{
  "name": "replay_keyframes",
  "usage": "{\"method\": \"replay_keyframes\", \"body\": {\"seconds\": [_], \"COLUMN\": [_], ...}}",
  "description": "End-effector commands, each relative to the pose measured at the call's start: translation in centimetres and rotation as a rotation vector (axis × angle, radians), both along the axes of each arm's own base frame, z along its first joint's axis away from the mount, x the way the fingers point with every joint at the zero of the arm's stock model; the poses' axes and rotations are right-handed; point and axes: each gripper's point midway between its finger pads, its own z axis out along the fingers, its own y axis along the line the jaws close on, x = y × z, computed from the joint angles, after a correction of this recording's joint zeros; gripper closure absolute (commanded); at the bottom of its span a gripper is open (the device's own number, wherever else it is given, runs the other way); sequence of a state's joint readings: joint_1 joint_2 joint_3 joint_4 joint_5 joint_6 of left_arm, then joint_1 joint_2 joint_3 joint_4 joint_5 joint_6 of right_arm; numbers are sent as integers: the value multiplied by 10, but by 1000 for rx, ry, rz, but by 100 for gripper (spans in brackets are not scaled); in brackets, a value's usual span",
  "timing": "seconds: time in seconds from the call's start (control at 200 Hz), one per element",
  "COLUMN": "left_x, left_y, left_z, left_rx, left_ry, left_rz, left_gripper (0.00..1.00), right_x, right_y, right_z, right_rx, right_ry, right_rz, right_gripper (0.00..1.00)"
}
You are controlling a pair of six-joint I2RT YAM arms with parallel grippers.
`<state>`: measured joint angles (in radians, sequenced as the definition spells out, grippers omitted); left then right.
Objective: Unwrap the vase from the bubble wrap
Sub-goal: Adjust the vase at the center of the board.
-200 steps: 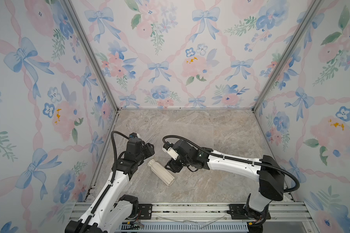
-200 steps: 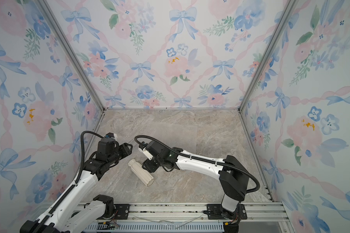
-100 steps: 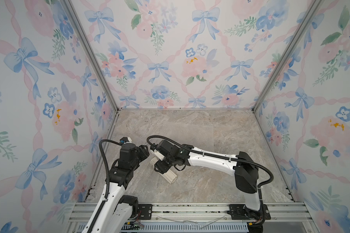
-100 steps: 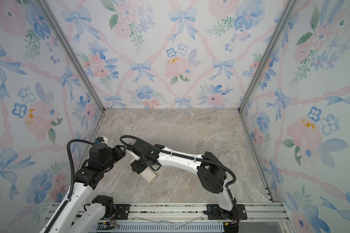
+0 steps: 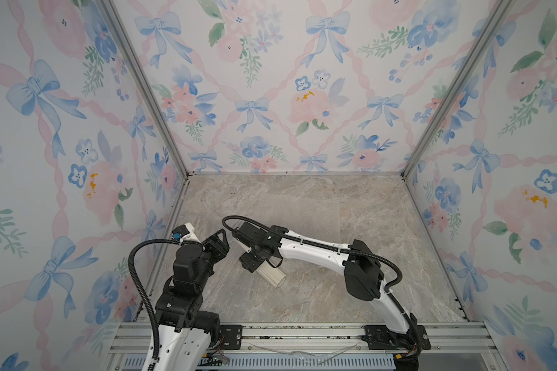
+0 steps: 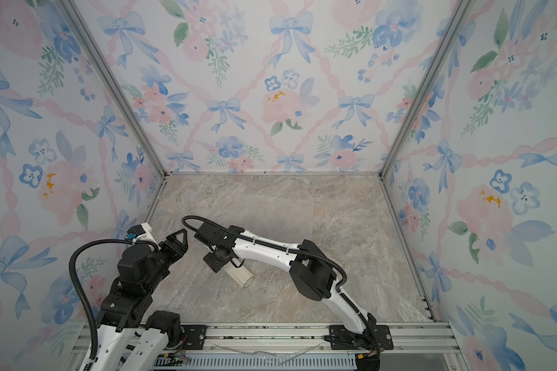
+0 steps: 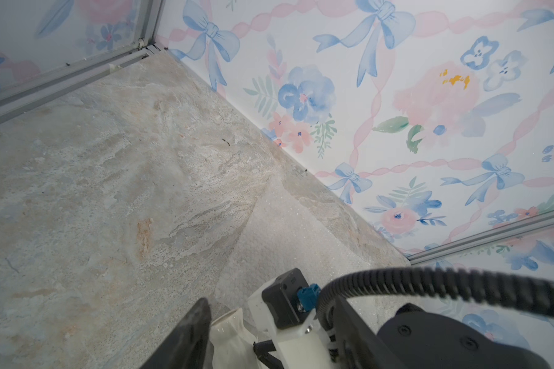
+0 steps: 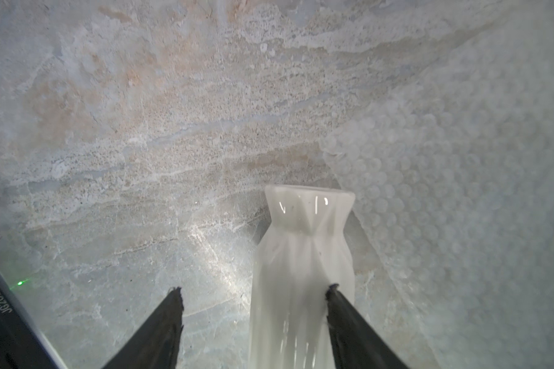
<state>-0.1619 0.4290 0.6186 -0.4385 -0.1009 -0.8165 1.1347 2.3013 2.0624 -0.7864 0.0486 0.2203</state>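
1. I count one vase (image 5: 272, 277).
2. I count one sheet of bubble wrap (image 5: 306, 215).
3. I count two tools: the left tool (image 5: 222, 239) and the right tool (image 8: 254, 287).
4. I see one surface (image 5: 383, 257).

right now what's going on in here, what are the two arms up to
The vase is already out of the bubble wrap and lies on its side on the marble floor; the wrap is spread flat beside it. The right tool is poised over the vase with its jaws apart, one finger at the vase's edge, not gripping it. The left tool hangs close by with nothing seen in it.
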Motion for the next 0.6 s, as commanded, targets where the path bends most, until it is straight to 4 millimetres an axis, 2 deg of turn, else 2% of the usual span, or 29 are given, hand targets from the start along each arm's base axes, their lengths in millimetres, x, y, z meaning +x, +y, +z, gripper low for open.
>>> {"method": "replay_keyframes", "body": {"seconds": [0.0, 0.275, 0.595], "left_x": [-3, -4, -7], "left_y": [5, 4, 6], "left_z": [5, 9, 16], "left_rx": [12, 14, 14], "left_ry": [-1, -16, -42], "left_rz": [20, 11, 18], "left_gripper": [36, 36, 35], "right_x": [15, 39, 48], "right_y": [-7, -4, -11], "right_z": [-6, -25, -39], "right_rx": [-87, -176, -199], "right_ry": [-41, -81, -60], "right_rz": [-22, -49, -71], "right_gripper": [32, 32, 32]}}
